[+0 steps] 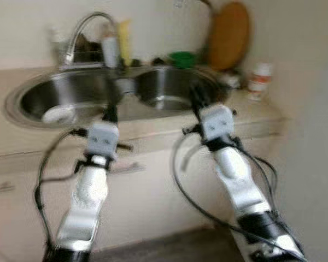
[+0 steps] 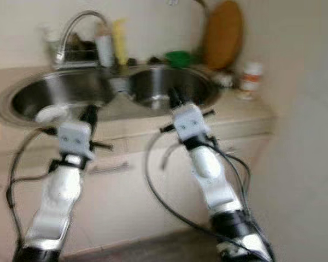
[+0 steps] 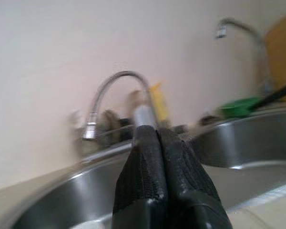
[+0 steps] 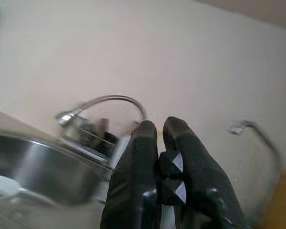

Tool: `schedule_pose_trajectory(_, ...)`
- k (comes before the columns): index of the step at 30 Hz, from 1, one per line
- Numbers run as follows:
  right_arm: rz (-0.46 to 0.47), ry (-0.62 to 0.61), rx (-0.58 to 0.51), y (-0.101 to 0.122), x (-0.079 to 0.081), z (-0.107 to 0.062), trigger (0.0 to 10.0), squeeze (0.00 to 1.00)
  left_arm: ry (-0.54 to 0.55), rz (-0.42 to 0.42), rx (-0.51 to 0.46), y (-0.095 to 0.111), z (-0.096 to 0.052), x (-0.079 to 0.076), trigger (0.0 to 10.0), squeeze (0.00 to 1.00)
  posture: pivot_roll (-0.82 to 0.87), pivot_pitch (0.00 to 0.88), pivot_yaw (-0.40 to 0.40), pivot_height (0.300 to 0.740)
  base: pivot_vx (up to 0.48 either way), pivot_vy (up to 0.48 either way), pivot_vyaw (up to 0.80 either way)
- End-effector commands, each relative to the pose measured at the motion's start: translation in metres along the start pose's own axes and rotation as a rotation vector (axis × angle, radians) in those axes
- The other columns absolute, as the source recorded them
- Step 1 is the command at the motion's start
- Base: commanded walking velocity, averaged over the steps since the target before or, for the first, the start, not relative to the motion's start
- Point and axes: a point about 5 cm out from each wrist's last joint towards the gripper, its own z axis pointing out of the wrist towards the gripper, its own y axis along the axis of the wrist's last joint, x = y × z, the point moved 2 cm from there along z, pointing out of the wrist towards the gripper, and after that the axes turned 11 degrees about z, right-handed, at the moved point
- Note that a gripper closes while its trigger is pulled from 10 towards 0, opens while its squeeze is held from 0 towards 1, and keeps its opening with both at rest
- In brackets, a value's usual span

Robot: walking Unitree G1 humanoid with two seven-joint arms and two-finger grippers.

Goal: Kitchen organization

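Before the double sink (image 1: 22, 101) | white dish (image 1: 58, 114) seen in left basin, nearer left gripper (image 1: 110, 112) | left gripper held closed and empty, right gripper's fingers slightly apart with a small black object between them

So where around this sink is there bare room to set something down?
The counter left of the sink looks bare, as does the front strip in front of the white bottle. The left basin holds a white dish. Behind the tap, bottles, a green item and a cutting board crowd the ledge.
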Motion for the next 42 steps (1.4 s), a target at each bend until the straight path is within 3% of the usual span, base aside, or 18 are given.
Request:
schedule_pose_trajectory(1,0.003,-0.042,-0.004,0.001,-0.015,-0.001,10.0,0.0,-0.015,-0.015,-0.031,0.009,0.003,-0.006,10.0,0.0,-0.03,0.0,-0.035,0.74,0.337,0.0,0.8)
schedule_pose_trajectory(5,0.013,-0.058,-0.019,0.004,-0.017,0.001,10.0,0.0,-0.012,-0.01,-0.035,0.01,0.003,-0.005,10.0,0.0,-0.03,0.0,-0.037,0.74,0.337,0.0,0.78)
schedule_pose_trajectory(10,0.025,-0.11,-0.005,0.001,-0.026,0.003,10.0,0.0,-0.011,-0.01,-0.038,0.01,0.004,-0.005,10.0,0.0,-0.03,0.0,-0.038,0.74,0.332,0.0,0.0)
schedule_pose_trajectory(12,0.008,-0.164,0.005,0.0,-0.038,0.004,10.0,0.0,-0.011,-0.01,-0.038,0.01,0.004,-0.005,10.0,0.0,-0.03,0.0,-0.039,0.74,0.319,0.0,0.0)
schedule_pose_trajectory(19,-0.019,-0.204,0.048,-0.007,-0.047,0.004,10.0,0.0,-0.025,-0.002,-0.025,0.008,0.003,-0.008,10.0,0.0,-0.02,0.0,-0.039,0.74,0.279,0.0,0.0)
schedule_pose_trajectory(26,-0.049,-0.302,0.274,-0.041,-0.071,0.002,10.0,0.0,-0.033,0.002,-0.011,0.005,0.004,-0.008,10.0,0.0,-0.02,0.0,-0.037,0.74,0.0,0.0,0.0)
schedule_pose_trajectory(32,0.088,-0.362,0.481,-0.07,-0.086,0.003,10.0,0.0,-0.042,-0.002,-0.01,0.006,0.004,-0.011,10.0,0.0,-0.01,0.0,-0.034,0.74,0.0,0.0,0.0)
schedule_pose_trajectory(41,0.154,-0.357,0.703,-0.092,-0.095,0.006,10.0,0.0,-0.053,-0.008,-0.017,0.008,0.005,-0.015,10.0,0.0,0.0,0.0,-0.039,0.74,0.0,0.0,0.0)
schedule_pose_trajectory(42,0.161,-0.364,0.716,-0.093,-0.096,0.006,10.0,0.4,-0.054,-0.008,-0.018,0.008,0.005,-0.016,10.0,0.0,0.0,0.0,-0.04,0.74,0.0,0.0,0.0)
